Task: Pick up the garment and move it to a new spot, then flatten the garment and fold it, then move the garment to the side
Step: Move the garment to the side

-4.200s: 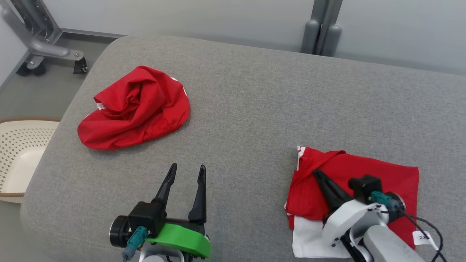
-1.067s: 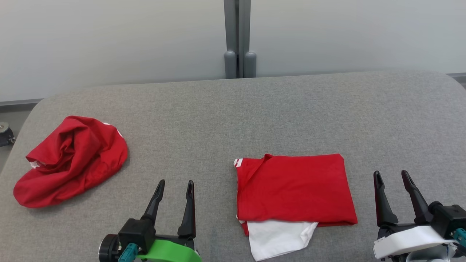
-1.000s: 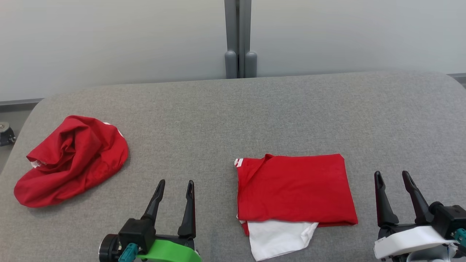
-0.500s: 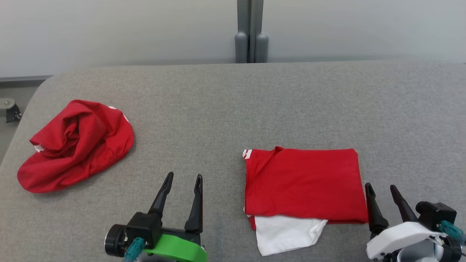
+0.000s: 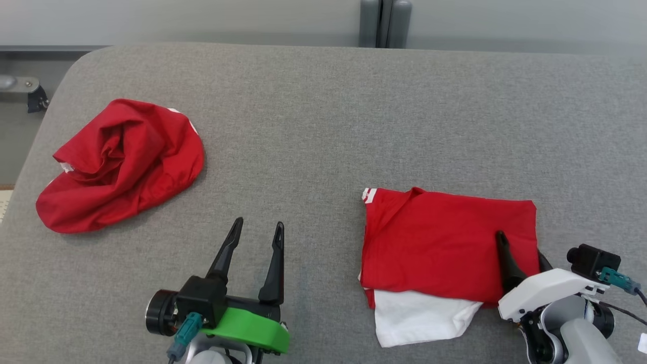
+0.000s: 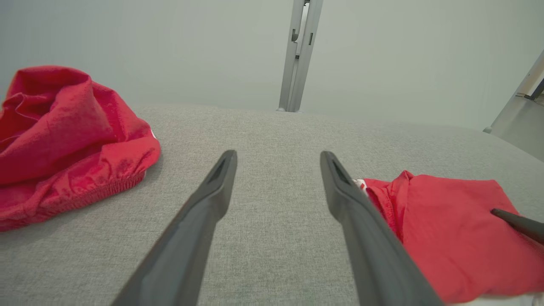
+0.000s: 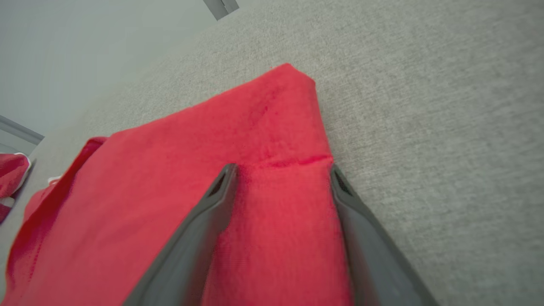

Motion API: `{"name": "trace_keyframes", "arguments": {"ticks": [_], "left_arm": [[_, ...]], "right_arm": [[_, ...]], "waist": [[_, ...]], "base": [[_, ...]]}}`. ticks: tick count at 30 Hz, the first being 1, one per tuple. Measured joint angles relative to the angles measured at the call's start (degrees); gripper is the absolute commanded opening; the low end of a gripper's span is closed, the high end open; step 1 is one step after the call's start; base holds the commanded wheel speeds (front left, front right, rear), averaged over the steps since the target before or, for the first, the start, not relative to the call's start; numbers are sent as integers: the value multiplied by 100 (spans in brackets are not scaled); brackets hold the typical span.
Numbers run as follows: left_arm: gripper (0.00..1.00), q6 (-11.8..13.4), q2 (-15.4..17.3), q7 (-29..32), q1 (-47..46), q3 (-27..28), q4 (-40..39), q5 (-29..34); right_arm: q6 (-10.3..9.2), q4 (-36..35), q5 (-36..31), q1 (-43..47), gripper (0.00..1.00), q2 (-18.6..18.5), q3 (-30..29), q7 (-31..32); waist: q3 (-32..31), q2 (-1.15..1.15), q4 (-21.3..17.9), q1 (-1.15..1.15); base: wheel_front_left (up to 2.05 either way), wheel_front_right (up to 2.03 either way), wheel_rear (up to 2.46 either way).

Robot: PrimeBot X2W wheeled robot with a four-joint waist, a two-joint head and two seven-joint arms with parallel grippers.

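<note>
Partly hidden, the right claw shows one long dark finger lying over the lower right part of the red folded cloth shirt in the head view. Its second finger is mostly covered by the white wrist housing. From the right wrist camera both fingers stand apart, released, one over the cloth and the other at the shirt's right edge. Whether they press the fabric cannot be told. A white layer pokes out below the shirt's lower edge, and how many folds lie under the red top is not clear.

Both garments lie on the grey woven-fabric desk, which has rounded corners. Behind it is a pale grey wall, with a grey upright post cut off at the top edge and a metal frame foot cut off at the upper left.

Two red garments are in view: the folded shirt at lower right and a crumpled red cloth heap at the left, well apart. Of the two claws, the left claw hovers at the lower middle, fingers spread, gripping nothing.
</note>
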Motion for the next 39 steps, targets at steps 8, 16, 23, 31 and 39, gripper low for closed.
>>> {"name": "trace_keyframes", "arguments": {"ticks": [8, 16, 23, 31, 39], "left_arm": [[100, 29, -1, 0, -21, 21, -23, 3], [100, -47, -1, 0, -26, 15, -35, 141], [100, -174, -2, -1, -325, -146, -24, 281], [100, -433, -10, 0, -1017, -280, -10, 643], [100, -634, 9, -1, -1773, -214, -47, 1020]], "right_arm": [[2, 230, -252, -181, 0, -392, 636, -236], [3, 129, -671, -539, 0, -1012, 1155, -285], [4, -35, -798, -1020, 0, -1870, 1748, -116], [4, 272, -680, -1792, 0, -2742, 2291, -226], [4, 1183, -513, -2810, 0, -3106, 2425, -573]], "waist": [[30, 0, -60, 0], [-21, 0, -530, 0], [83, 0, -1143, 0], [468, 0, -1857, 0], [1143, 0, -2322, 0]], "base": [[0, 0, 0], [0, 0, 0], [0, 0, 0], [0, 0, 0], [0, 0, 0]]}}
